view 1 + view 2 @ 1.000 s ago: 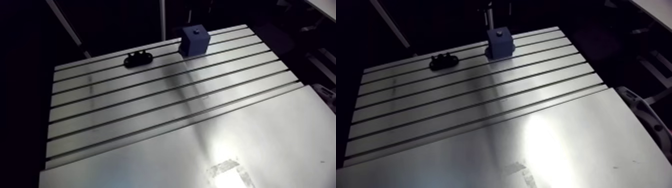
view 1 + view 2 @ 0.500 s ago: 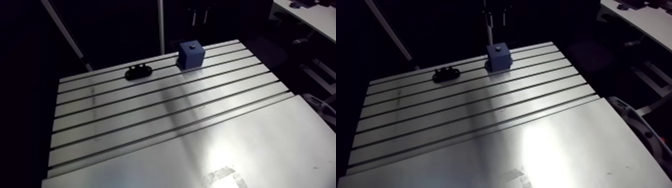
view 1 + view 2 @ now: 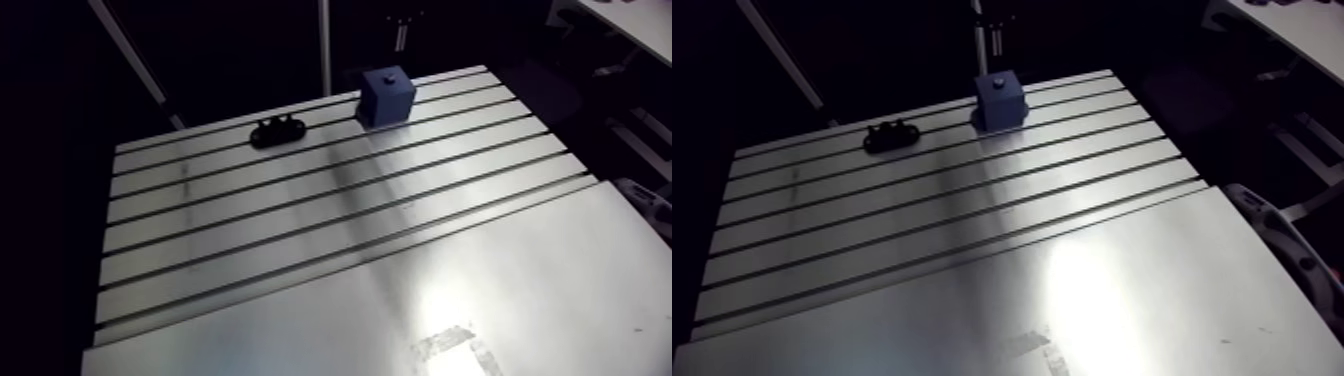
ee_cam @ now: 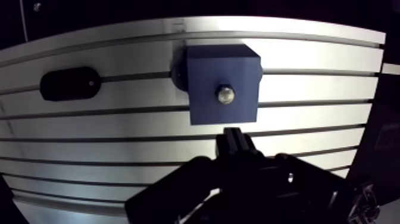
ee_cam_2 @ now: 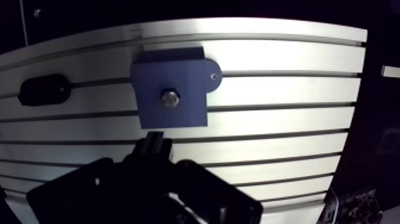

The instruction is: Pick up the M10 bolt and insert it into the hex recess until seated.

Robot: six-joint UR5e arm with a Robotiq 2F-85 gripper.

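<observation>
A blue block stands on the slotted table, ahead of my gripper in the wrist view. A metal bolt sits in the middle of the block's top face, with only its hex head showing. My gripper is shut, its two dark fingers pressed together with nothing between them. It hangs above the table, just short of the block and apart from the bolt. In the arm view the blue block is at the table's far edge, and the gripper shows small above it.
A black oblong fixture lies on the table beside the block, in the same slot row; in the arm view the black fixture is left of the block. Beyond the block the table's far edge drops into darkness.
The gripper's fingers have come together from apart. The arm views have shifted with the arm. Block, bolt and black fixture stay where they were.
</observation>
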